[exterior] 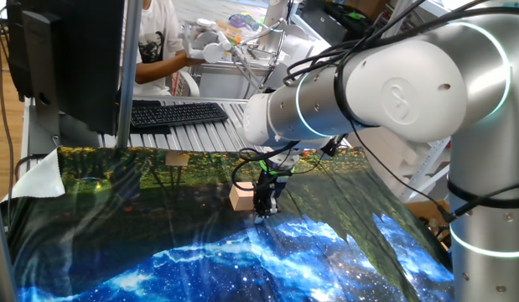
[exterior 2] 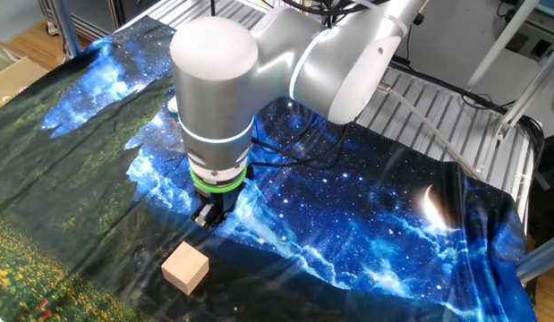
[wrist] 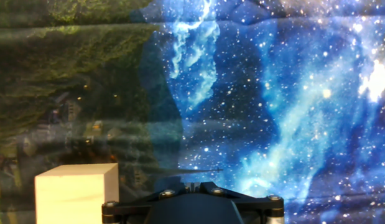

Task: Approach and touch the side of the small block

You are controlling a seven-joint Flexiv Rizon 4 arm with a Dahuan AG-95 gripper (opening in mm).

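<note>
The small block (exterior: 240, 197) is a pale tan wooden cube on the printed cloth. It also shows in the other fixed view (exterior 2: 185, 267) and at the lower left of the hand view (wrist: 77, 193). My gripper (exterior: 264, 210) is a black tool tip that points down at the cloth just right of the block. In the other fixed view the gripper (exterior 2: 209, 215) stands a short gap away from the block. In the hand view the gripper (wrist: 192, 185) has its jaws closed together with nothing between them. It does not touch the block.
A flatter tan piece (exterior: 177, 158) lies at the cloth's far edge. A keyboard (exterior: 177, 112) and a monitor (exterior: 66, 50) stand behind it, with a person beyond. A metal slatted surface (exterior 2: 438, 107) borders the cloth. Cables (exterior: 259, 164) hang beside the wrist.
</note>
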